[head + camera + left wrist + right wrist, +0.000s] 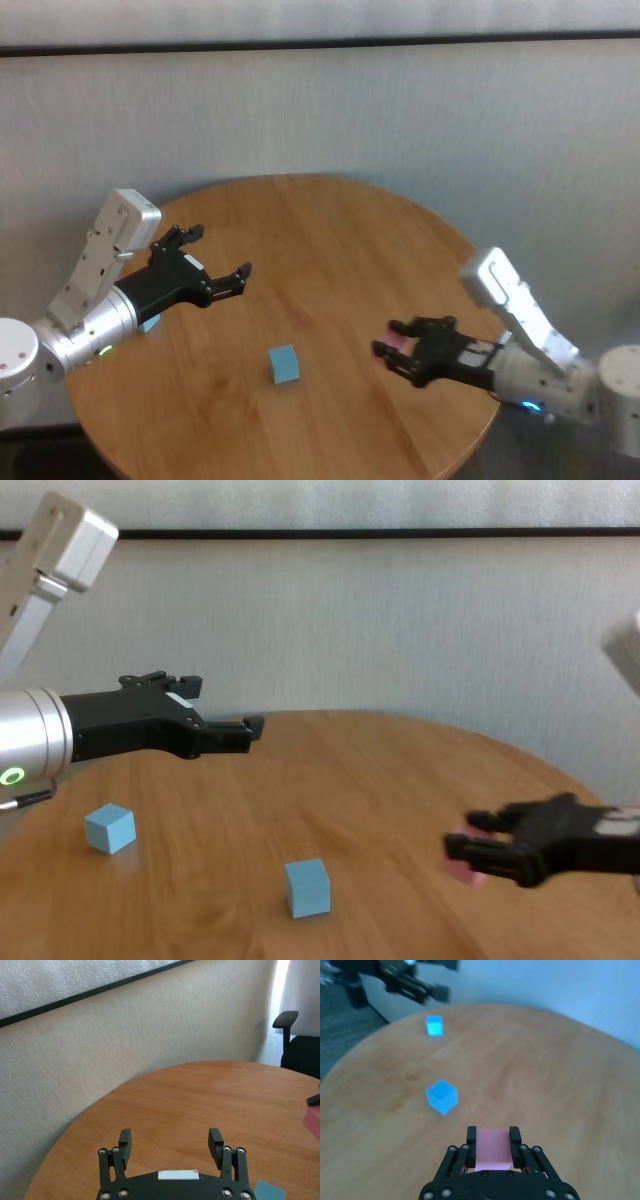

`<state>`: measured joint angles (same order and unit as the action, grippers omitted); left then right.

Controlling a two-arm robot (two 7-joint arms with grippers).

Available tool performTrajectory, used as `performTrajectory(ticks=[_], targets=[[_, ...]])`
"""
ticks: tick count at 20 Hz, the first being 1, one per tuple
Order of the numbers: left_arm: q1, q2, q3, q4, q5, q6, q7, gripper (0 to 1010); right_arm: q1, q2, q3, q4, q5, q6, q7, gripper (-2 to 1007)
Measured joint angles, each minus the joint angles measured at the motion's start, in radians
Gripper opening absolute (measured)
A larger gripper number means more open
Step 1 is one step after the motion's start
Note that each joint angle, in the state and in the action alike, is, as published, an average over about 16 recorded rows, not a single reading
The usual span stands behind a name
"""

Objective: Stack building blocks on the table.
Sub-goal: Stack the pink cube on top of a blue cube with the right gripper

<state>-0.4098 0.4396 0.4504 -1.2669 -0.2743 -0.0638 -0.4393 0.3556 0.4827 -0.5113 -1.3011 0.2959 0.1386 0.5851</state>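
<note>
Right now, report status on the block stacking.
Right hand shut on pink block, low over table. Left hand open, empty, raised. Two blue blocks apart, unstacked.

On the counter point(330, 220), one block point(284, 364) sits near the middle toward six o'clock, and a second block point(109, 828) lies at its nine o'clock, under the left gripper point(215, 258). A third block point(493, 1148) sits at three o'clock, between the right gripper point(400, 352) fingers.

Head view high above the table point(330, 230), chest view low; both wrist views close, facing across it.
</note>
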Motion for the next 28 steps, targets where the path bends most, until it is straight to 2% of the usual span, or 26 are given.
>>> performTrajectory(ticks=[7, 16, 22, 28], targets=[[0.000, 0.000, 0.000, 0.000, 0.000, 0.000, 0.000, 1003, 0.058, -0.051, -0.057, 0.012, -0.033, -0.010, 0.018, 368], [0.000, 0.000, 0.000, 0.000, 0.000, 0.000, 0.000, 1003, 0.127, -0.116, -0.123, 0.065, -0.074, -0.017, 0.037, 368], [0.000, 0.000, 0.000, 0.000, 0.000, 0.000, 0.000, 1003, 0.167, -0.154, -0.154, 0.120, -0.097, -0.016, 0.048, 368], [0.000, 0.000, 0.000, 0.000, 0.000, 0.000, 0.000, 1003, 0.204, -0.187, -0.174, 0.178, -0.115, -0.020, 0.060, 368]])
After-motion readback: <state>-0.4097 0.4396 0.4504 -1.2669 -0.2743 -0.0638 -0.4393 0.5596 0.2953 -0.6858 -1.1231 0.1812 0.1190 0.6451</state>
